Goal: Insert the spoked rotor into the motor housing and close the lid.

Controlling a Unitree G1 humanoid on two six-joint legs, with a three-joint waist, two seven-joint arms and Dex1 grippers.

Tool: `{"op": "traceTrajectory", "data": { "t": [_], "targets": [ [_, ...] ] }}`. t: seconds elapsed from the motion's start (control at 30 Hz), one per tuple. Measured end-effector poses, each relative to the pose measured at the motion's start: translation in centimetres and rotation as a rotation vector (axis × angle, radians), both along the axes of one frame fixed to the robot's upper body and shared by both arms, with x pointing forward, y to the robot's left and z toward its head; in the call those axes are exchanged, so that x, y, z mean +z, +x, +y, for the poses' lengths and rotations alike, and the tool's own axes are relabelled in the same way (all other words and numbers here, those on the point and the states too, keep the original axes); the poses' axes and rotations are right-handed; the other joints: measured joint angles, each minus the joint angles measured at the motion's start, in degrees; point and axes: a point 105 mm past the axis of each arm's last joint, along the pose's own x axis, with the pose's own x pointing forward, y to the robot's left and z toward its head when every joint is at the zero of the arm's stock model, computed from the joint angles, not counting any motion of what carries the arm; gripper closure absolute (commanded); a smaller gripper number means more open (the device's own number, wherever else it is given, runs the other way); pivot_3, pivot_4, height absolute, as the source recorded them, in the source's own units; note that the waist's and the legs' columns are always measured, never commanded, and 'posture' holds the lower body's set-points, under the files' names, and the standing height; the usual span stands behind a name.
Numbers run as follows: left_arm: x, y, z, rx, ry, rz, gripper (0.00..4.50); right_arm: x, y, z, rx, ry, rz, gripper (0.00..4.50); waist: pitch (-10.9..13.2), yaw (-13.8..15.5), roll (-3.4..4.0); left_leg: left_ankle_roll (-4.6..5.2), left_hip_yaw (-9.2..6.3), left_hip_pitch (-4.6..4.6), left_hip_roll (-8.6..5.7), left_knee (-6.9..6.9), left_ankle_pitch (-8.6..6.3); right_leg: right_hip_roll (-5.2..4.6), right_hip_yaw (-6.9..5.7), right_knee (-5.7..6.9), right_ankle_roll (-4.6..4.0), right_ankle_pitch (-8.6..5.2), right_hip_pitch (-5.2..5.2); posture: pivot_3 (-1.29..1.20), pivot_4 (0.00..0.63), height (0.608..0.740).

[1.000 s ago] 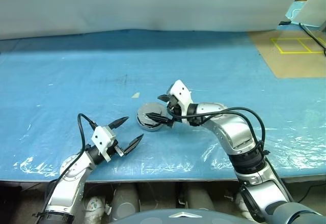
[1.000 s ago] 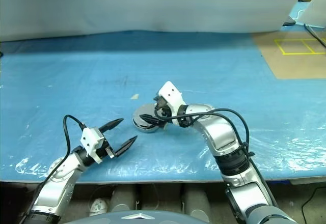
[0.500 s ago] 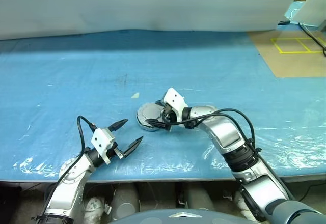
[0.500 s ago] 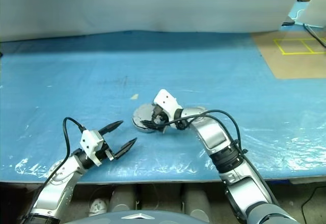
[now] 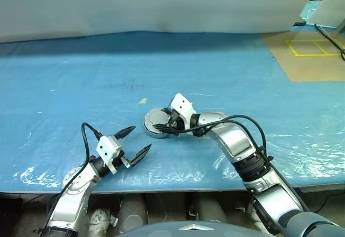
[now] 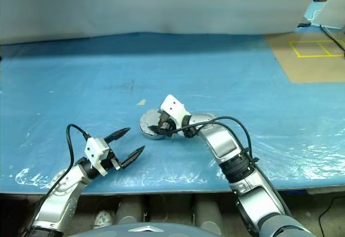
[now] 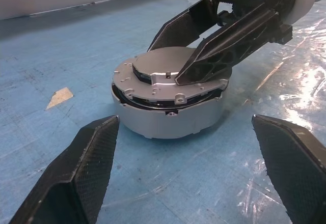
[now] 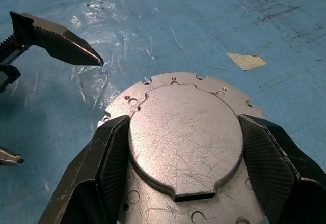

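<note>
Lid down on housing

We see the lid [image 8: 186, 137] lying on the motor housing [image 7: 170, 119], mid-table [image 5: 64, 81]. Right gripper [image 8: 186, 150] straddles its raised centre, fingers alongside; contact unclear. Left gripper [image 5: 135, 141] gapes wide, near, empty.

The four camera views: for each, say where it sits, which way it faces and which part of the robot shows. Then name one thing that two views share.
Left eye and right eye views: on the head, facing forward and down over the blue table; both arms show.
Left wrist view: on the left arm, facing the motor housing and its lid past two spread fingers.
Right wrist view: on the right arm, above the lid, fingers flanking its raised centre.
Shared: both wrist views show the lid.
</note>
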Motion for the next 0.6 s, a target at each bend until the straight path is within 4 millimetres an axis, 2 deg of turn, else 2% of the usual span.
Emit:
{"op": "traceTrajectory", "data": {
  "t": [0.6],
  "targets": [
    [-0.08, -0.05, 0.04, 0.005, 0.0, 0.003, 0.11, 0.27, -0.14, 0.67, 0.004, -0.085, -0.033, 1.55, 0.0, -0.1, 0.0, 0.0, 0.0, 0.02, 0.0, -0.01, 0.0, 0.0, 0.01, 0.01, 0.0, 0.0, 0.01, 0.0, 0.15, 0.74]
  ]
}}
